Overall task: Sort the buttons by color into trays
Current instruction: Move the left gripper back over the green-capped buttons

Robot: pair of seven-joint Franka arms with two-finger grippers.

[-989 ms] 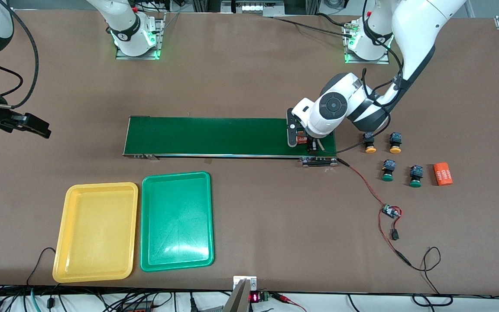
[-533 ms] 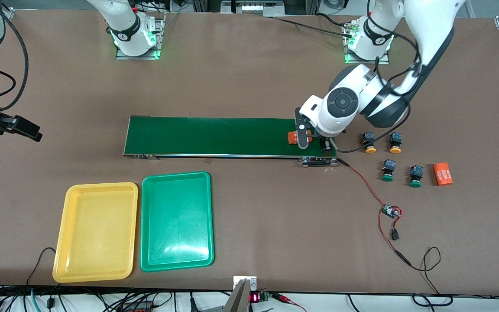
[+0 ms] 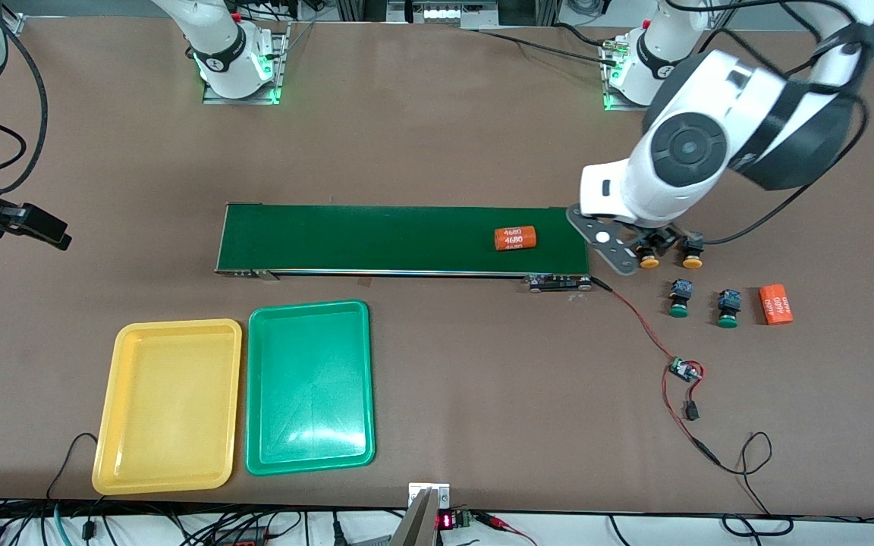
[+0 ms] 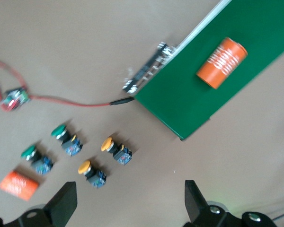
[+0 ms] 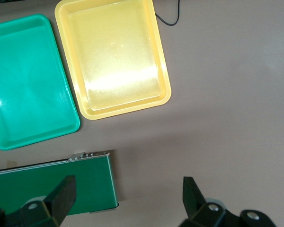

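Four buttons lie on the table off the belt's end nearest the left arm: two yellow-capped (image 3: 693, 252) (image 3: 648, 260) and, nearer the front camera, two green-capped (image 3: 680, 297) (image 3: 727, 307). In the left wrist view the yellow ones (image 4: 114, 150) (image 4: 91, 172) and the green ones (image 4: 65, 138) (image 4: 37, 159) all show. My left gripper (image 3: 646, 244) (image 4: 130, 208) is open and empty over the yellow-capped buttons. The yellow tray (image 3: 168, 404) (image 5: 113, 56) and the green tray (image 3: 309, 387) (image 5: 28, 80) lie side by side, empty. My right gripper (image 3: 31, 224) (image 5: 128, 198) is open and empty beside the belt's other end.
A dark-green conveyor belt (image 3: 376, 239) (image 4: 236, 94) (image 5: 52, 187) carries an orange "4680" cylinder (image 3: 515, 238) (image 4: 221, 63). A second orange cylinder (image 3: 775, 304) (image 4: 20, 185) lies beside the green-capped buttons. A red wire with a small board (image 3: 684, 370) runs from the belt toward the front edge.
My left gripper has risen and moved off the belt to over the yellow-capped buttons, leaving the orange cylinder lying on the belt. My right gripper has barely shifted.
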